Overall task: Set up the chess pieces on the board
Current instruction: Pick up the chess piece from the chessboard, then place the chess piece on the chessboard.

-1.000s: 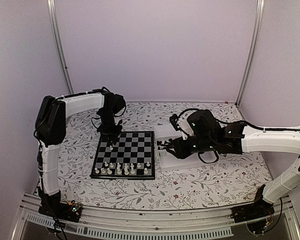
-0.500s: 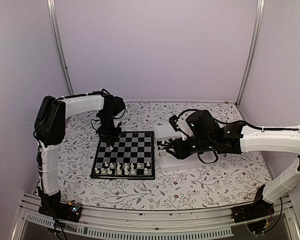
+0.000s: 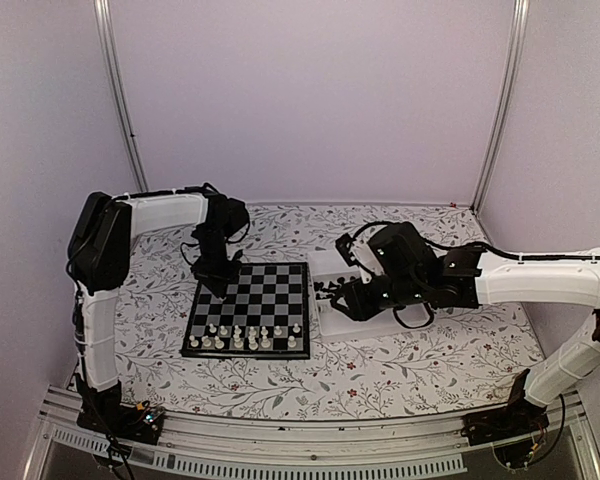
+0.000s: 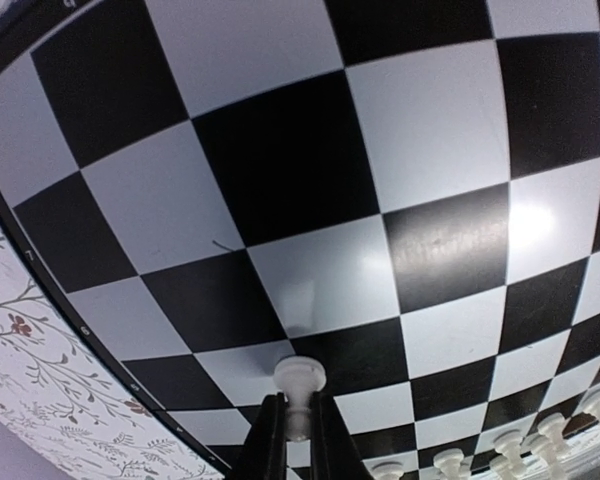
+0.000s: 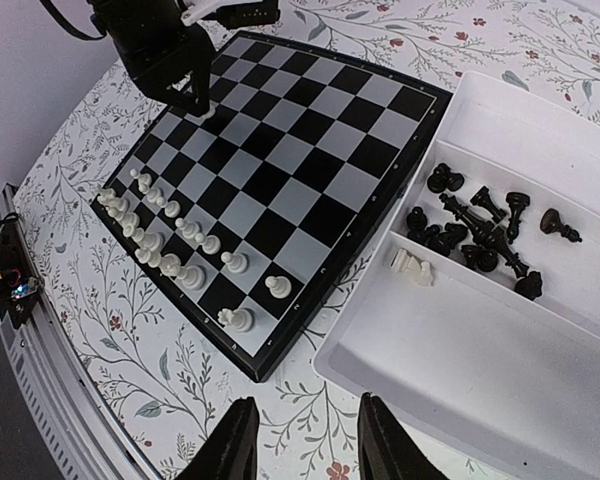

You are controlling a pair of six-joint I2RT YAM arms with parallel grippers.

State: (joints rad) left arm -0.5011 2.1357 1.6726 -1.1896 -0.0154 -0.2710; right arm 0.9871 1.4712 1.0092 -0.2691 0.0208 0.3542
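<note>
Left jaws clamp a held white piece (image 4: 299, 377). The left gripper (image 4: 297, 415) is over the board (image 3: 270, 290) corner nearest the table's far-left, and both wrist views show the grip. Right gripper (image 5: 305, 445): jaws spread, empty, by the tray (image 5: 500, 390). Right wrist view alone resolves black pieces (image 5: 480, 225) and a stray white piece (image 5: 412, 267) in the tray. White pieces (image 5: 170, 245) fill the board's near rows.
</note>
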